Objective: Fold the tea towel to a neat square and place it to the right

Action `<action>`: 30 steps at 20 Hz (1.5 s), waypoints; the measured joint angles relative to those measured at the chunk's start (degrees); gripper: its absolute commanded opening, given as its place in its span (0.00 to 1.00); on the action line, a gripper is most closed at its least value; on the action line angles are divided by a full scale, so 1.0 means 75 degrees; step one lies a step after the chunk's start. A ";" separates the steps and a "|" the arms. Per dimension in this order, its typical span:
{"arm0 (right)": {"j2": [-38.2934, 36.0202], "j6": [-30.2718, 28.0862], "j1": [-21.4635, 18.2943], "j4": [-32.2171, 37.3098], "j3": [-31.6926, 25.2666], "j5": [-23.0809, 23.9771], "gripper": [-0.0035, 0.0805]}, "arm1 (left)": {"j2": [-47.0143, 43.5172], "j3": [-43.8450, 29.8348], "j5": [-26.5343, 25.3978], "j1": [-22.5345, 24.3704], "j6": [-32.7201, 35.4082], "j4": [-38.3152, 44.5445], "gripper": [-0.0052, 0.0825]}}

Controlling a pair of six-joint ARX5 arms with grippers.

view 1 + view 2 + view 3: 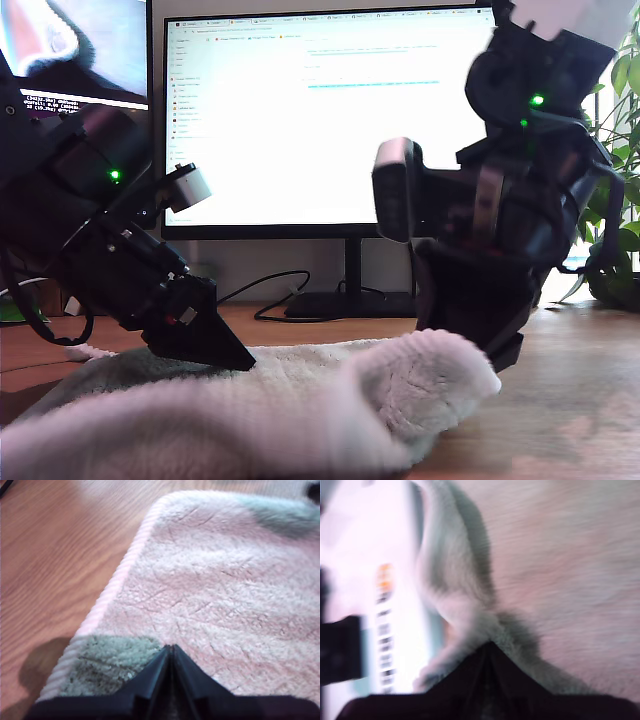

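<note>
The off-white fluffy tea towel (330, 400) lies rumpled across the wooden table (570, 420). A raised fold of it sits toward the exterior view's right. My first gripper (245, 362) is on the arm at the exterior view's left. It points down with its jaws shut, the tips (171, 650) just over the tea towel (225, 580) near a corner with a beaded hem (117, 580). My second gripper (490, 645), on the arm at the exterior view's right, is shut on a lifted, bunched strip of tea towel (455, 595). The raised fold hides its tips in the exterior view.
A large lit monitor (330, 110) on a stand is close behind the towel. A second screen (80, 50) is at the exterior view's upper left. Black cables (270, 295) trail along the table's back. A green plant (625, 200) is at the exterior view's right edge.
</note>
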 measured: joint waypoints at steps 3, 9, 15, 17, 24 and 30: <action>-0.0012 -0.0248 0.0003 -0.0557 0.0000 0.0163 0.03 | 0.0000 0.0000 0.0003 0.0006 0.0000 0.0012 0.03; -0.0195 -0.0009 -0.0079 0.0102 -0.0003 0.0833 0.03 | 0.0000 0.0000 -0.0064 0.0050 0.0000 0.0087 0.03; -0.0195 0.1311 -0.0017 0.1737 -0.0003 0.0845 0.03 | -0.0571 0.0003 -0.0047 0.0093 0.0000 -0.0152 0.03; -0.0195 0.1585 -0.0003 0.1988 0.0017 0.0857 0.03 | -0.1451 0.0020 -0.0009 0.0201 0.0000 -0.0525 0.03; -0.0201 0.2422 -0.0006 0.3873 0.0388 0.2110 0.03 | -0.2763 0.0134 -0.0157 0.0344 -0.0175 -0.2375 0.03; -0.0204 0.2634 -0.0364 0.4488 0.0388 0.3034 0.03 | -0.3526 0.0134 -0.0542 0.0344 -0.0175 -0.3118 0.03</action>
